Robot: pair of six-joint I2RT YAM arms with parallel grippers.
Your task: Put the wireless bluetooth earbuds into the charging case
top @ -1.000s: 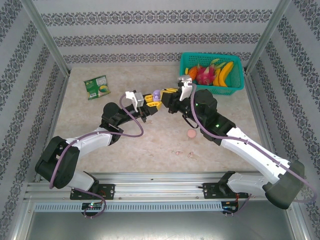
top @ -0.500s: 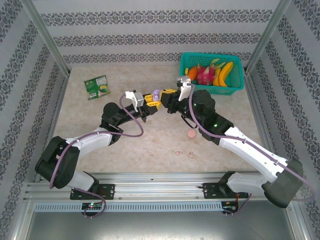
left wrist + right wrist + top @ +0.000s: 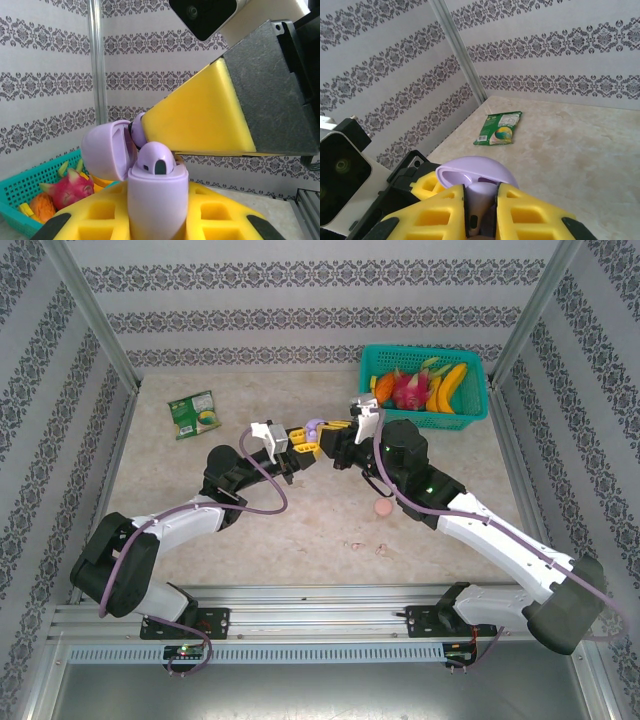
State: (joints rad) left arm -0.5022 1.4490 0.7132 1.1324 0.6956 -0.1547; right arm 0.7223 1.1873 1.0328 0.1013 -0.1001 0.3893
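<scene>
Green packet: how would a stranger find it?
Start at the teal fruit basket at the far right of the table, then look across to the far left. The green packet lies flat there, alone. Unlike the round pink disc mid-table, it is green, rectangular and printed.

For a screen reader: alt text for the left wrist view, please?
A lilac plastic charging case, lid open, stands clamped in the left gripper, a small lilac earbud poking from its top. The yellow-fingered right gripper reaches in above it; a teal basket of fruit sits behind.
</scene>
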